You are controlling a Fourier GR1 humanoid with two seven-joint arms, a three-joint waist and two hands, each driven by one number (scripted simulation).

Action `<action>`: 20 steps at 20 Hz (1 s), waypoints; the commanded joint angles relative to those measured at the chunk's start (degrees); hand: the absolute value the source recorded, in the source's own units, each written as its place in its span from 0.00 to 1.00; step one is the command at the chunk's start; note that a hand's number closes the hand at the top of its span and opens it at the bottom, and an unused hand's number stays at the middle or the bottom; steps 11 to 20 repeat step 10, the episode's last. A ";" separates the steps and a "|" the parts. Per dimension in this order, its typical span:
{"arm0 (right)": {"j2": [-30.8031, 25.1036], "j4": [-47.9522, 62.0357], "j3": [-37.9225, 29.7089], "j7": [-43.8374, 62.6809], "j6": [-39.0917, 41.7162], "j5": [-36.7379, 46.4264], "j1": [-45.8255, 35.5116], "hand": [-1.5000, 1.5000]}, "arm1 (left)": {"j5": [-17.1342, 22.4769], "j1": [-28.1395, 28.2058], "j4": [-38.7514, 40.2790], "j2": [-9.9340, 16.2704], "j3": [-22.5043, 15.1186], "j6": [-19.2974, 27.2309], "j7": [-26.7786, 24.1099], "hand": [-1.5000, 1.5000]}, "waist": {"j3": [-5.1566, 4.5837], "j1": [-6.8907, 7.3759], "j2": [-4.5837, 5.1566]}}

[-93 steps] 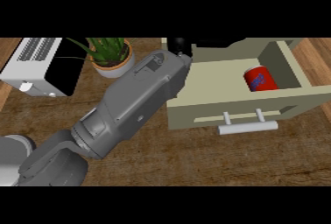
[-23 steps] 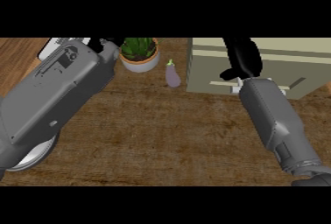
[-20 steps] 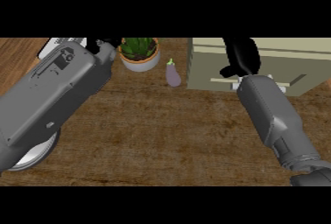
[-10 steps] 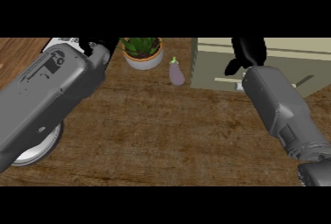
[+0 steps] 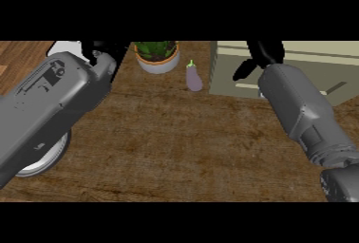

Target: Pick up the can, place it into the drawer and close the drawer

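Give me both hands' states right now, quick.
Left hand: mostly hidden behind its forearm, cannot tell.
Right hand: against the drawer unit; fingers' state cannot be told.

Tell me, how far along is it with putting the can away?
No can shows on the counter, so it is probably already in the drawer. The drawer looks pushed in, with the right hand against its front. The left hand is by the potted plant. Little seems left.

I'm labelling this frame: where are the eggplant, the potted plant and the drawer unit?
eggplant (image 5: 193, 80), head view, middle of its purple body.
potted plant (image 5: 157, 62), head view, white pot's front wall.
drawer unit (image 5: 231, 71), head view, bare beige front left of the right hand.
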 commanded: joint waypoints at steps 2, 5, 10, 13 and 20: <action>1.84 -2.27 -11.24 -6.16 3.92 -12.55 -3.42 0.00 | -0.48 0.20 -1.03 0.22 -0.01 0.68 0.42 0.00 | -0.16 0.02 -0.79; 1.40 -1.96 -16.33 -8.77 6.99 -17.65 -3.00 0.00 | -0.51 1.54 -2.09 0.82 0.12 0.38 0.16 0.00 | -0.20 0.08 -0.91; 0.12 -1.44 -18.30 -10.46 9.99 -19.32 -4.85 0.00 | -1.08 3.04 -4.11 0.44 -0.68 1.93 1.52 0.00 | -0.47 -0.20 -1.22; 0.12 -1.44 -18.30 -10.46 9.99 -19.32 -4.85 0.00 | -1.08 3.04 -4.11 0.44 -0.68 1.93 1.52 0.00 | -0.47 -0.20 -1.22; 0.12 -1.44 -18.30 -10.46 9.99 -19.32 -4.85 0.00 | -1.08 3.04 -4.11 0.44 -0.68 1.93 1.52 0.00 | -0.47 -0.20 -1.22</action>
